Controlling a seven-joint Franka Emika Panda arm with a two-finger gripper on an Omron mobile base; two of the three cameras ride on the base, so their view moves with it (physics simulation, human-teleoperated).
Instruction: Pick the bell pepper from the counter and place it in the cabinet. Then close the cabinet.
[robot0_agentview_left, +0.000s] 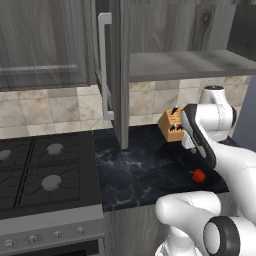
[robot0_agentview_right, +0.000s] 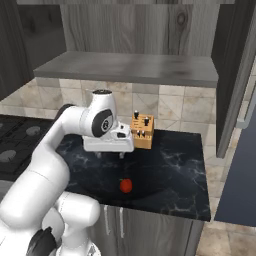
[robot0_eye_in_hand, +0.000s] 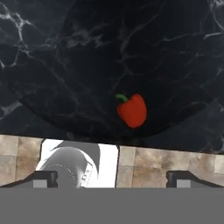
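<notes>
The bell pepper (robot0_agentview_left: 198, 175) (robot0_agentview_right: 125, 186) (robot0_eye_in_hand: 132, 110), small and glossy red with a green stem, lies on the black marble counter (robot0_agentview_left: 135, 172) (robot0_agentview_right: 175, 170) near its front edge. My gripper (robot0_agentview_right: 110, 155) (robot0_eye_in_hand: 113, 179) hangs above the counter, pointing down, a little behind the pepper and well above it. Its jaws stand wide open with nothing between them. The cabinet (robot0_agentview_left: 190, 62) (robot0_agentview_right: 130, 67) overhead is open, showing its grey shelf. One door (robot0_agentview_left: 114, 75) with a silver bar handle swings out on the left, the other door (robot0_agentview_right: 232, 75) on the right.
A tan knife block (robot0_agentview_left: 171, 125) (robot0_agentview_right: 142, 131) stands at the back of the counter, close beside my hand. The black gas stove (robot0_agentview_left: 45, 170) (robot0_agentview_right: 17, 145) adjoins the counter on the left. Both open doors project over the counter's ends.
</notes>
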